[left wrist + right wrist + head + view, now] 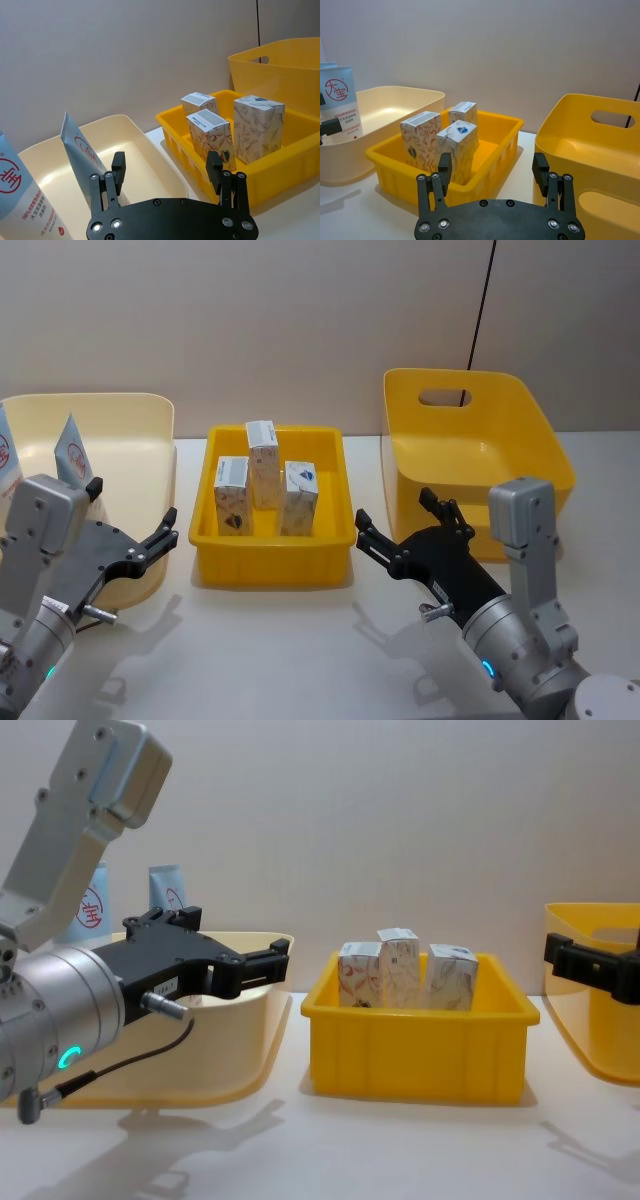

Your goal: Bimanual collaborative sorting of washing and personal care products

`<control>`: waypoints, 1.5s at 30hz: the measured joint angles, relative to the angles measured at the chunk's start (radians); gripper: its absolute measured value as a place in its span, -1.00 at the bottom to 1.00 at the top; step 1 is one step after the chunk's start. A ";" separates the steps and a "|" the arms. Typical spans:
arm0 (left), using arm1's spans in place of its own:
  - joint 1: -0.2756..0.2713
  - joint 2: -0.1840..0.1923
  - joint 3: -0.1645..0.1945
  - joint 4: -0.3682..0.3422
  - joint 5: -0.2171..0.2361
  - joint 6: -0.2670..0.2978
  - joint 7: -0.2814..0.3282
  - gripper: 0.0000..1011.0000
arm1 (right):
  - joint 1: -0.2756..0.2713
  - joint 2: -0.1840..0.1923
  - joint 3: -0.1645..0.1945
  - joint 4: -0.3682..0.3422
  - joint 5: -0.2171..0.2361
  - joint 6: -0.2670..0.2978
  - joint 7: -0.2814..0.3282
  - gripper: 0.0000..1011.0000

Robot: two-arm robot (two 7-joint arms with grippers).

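In tray [275,545], three cartons [264,465] upright; left gripper [132,502], right gripper [395,510] jaws apart.

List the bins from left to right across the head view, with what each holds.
cream bin holding two squeeze tubes → shallow yellow tray holding three upright cartons → tall yellow bin with a handle cutout

Far-left tube [6,452] cut by frame edge; second tube [72,448] btm hidden behind left arm [45,518].
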 joint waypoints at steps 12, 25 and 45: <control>0.000 0.000 0.000 0.000 0.000 0.000 0.000 0.98 | 0.000 0.000 0.000 0.000 0.000 0.000 0.000 0.98; 0.000 0.000 0.000 0.000 0.000 0.000 0.000 0.98 | 0.000 0.000 0.000 0.000 0.000 0.000 0.000 0.98; 0.000 0.000 0.000 0.000 0.000 0.000 0.000 0.98 | 0.000 0.000 0.000 0.000 0.000 0.000 0.000 0.98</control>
